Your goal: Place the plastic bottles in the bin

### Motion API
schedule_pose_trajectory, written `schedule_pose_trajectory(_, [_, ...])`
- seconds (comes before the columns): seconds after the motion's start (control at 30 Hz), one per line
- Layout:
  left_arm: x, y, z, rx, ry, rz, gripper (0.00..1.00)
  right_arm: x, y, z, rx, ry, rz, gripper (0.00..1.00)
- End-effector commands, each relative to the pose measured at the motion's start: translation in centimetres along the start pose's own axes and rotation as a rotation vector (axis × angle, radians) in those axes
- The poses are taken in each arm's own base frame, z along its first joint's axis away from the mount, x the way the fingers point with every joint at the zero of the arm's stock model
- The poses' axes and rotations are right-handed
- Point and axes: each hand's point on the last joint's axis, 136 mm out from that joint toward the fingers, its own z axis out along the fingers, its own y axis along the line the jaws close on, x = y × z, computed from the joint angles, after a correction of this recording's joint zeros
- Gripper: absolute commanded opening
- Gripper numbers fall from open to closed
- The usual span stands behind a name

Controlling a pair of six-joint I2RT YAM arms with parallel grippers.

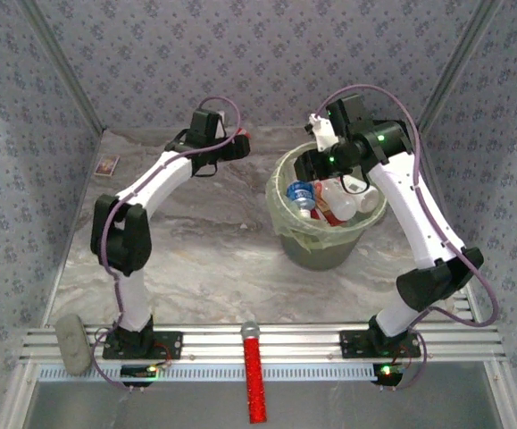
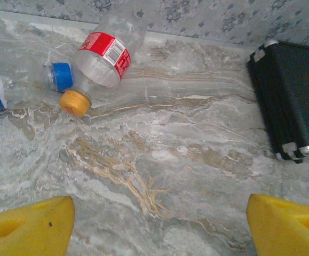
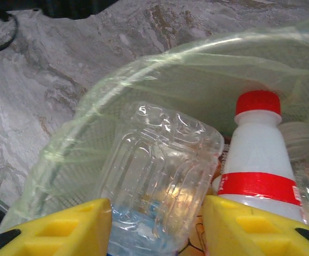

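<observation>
The bin (image 1: 325, 246) is a dark grey bucket with a thin bag liner (image 3: 159, 74), and it holds several plastic bottles. Among them is a white bottle with a red cap (image 3: 256, 154). My right gripper (image 1: 316, 165) hangs over the bin's far rim. Its yellow fingers (image 3: 58, 229) stand on either side of a clear ribbed bottle (image 3: 159, 170); whether they press on it I cannot tell. My left gripper (image 2: 159, 226) is open above bare table. Beyond it lie a clear red-labelled bottle (image 2: 109, 48) with a yellow cap and a blue-capped bottle (image 2: 61, 76).
A black case (image 2: 290, 98) lies right of the left gripper, by the back wall. A small brown-framed card (image 1: 107, 165) sits at the far left. A long red stick (image 1: 255, 380) and a grey block (image 1: 72, 342) rest on the near rails.
</observation>
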Motion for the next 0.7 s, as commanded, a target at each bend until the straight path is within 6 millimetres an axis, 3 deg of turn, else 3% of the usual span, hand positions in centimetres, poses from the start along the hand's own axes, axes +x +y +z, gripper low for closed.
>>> schedule_pose_trajectory(0.0, [-1.7, 0.4, 1.4, -0.015, -0.015, 0.068, 0.86, -0.9, 0.4, -2.4, -0.011, -0.084, 0.011, 0.50])
schedule_pose_trajectory(0.2, [-4.7, 5.1, 4.0, -0.228, -0.054, 0.094, 0.95, -0.9, -0.2, -5.2, -0.007, -0.181, 0.016, 0.52])
schedule_pose_trajectory(0.27, [-5.3, 7.7, 4.6, -0.292, -0.056, -0.046, 0.95, -0.4, -0.8, -5.1, 0.004, -0.178, 0.025, 0.54])
schedule_pose_trajectory(0.43, [-3.9, 13.3, 5.9, -0.293, -0.059, -0.557, 0.97, 0.7, -2.5, -3.8, 0.029, -0.149, 0.057, 0.55])
schedule_pose_trajectory(0.67, [-1.9, 16.4, 7.3, -0.258, -0.187, -0.975, 0.98, 1.3, -3.3, -3.1, 0.043, -0.116, 0.046, 0.55])
